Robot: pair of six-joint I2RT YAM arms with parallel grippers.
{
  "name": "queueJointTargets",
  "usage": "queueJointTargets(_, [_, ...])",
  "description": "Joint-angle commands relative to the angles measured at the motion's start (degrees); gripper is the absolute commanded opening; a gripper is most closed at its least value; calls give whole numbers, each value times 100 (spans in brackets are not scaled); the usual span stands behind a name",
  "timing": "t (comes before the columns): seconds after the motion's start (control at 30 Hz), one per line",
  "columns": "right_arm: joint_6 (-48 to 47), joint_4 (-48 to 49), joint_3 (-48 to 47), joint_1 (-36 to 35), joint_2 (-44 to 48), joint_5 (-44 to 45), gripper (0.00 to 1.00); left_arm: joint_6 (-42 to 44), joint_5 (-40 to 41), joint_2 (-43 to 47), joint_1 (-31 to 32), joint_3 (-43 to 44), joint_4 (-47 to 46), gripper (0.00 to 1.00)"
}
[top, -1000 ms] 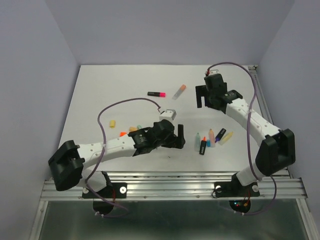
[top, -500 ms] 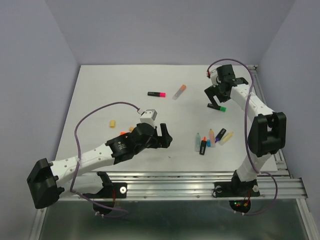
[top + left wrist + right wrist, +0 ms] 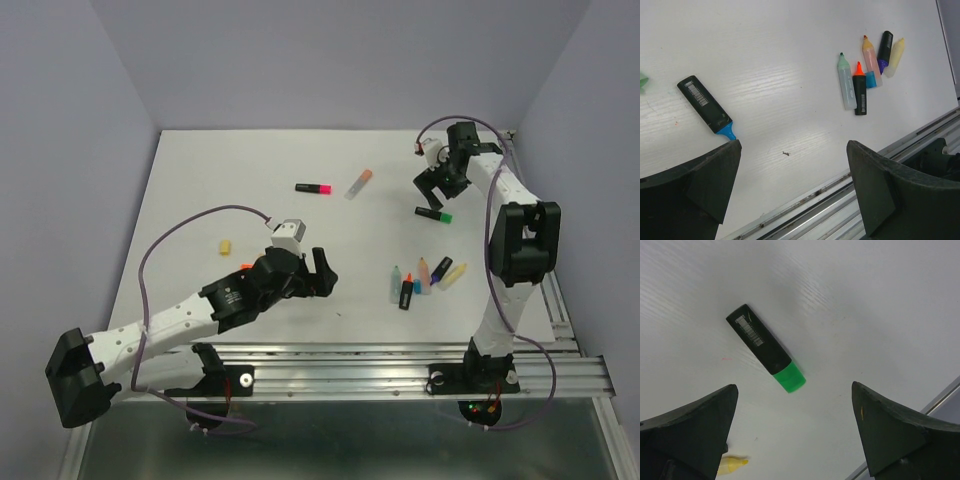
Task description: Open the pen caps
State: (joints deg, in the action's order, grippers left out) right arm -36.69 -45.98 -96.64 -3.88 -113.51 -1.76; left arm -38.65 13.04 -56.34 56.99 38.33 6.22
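Black fingers spread wide and bare: the right claw point(image 3: 793, 396) hangs released over the far right of the table point(image 3: 250, 170), gripping nothing. Directly beneath its gap a black highlighter point(image 3: 759, 340) lies flat on its side, its green cap point(image 3: 790, 378) seemingly on the barrel. That looks to me like the next one to open. The cap is a stubby bit of smooth hard plastic, surely light and probably slick, held on by a snug push fit, I'd guess. 1 claw would want the barrel across its flat sides near the middle, the other the cap squarely across its width. Then a straight pull along the pen, so nothing skids or twists free. A little yellow piece point(image 3: 732, 465) shows at the edge of that wrist view, too cut off to name. The left claw point(image 3: 794, 150) is also released and empty, over the near middle of the table. Just beside one of its fingers lies a blue-tipped black pen point(image 3: 704, 104), its tip bare. Further out, 5 pens point(image 3: 865, 65) lie bunched near the front rail with tips exposed, a loose blue cap point(image 3: 871, 79) among them. From above, a yellow cap point(image 3: 225, 245) lies on the left, an orange one close by. Toward the far side lie a pink-ended black pen point(image 3: 313, 187) and a pale orange-ended pen point(image 3: 359, 183).
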Motion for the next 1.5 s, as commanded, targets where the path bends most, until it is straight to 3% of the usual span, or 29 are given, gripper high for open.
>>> queueJointTargets(0.0, [-251,-289,-347,221,-153,-527,100,217,120,246,-57,-132,-7,99])
queueJointTargets(0.63, [30,-254,92,265,-637,-1072,99,262,261,246,-145,-62,169,99])
queueJointTargets(1.07, [635,403,1349,256,-110,-1520,94,332,384,44,-153,96,239,99])
queueJointTargets(1.3, [1198,545,1657,133,49,-1310,89,332,375,70,-180,122,213,99])
queueJointTargets(1.47, [1690,932,1816,-51,-21,-431,85,271,366,114,-171,210,274,99])
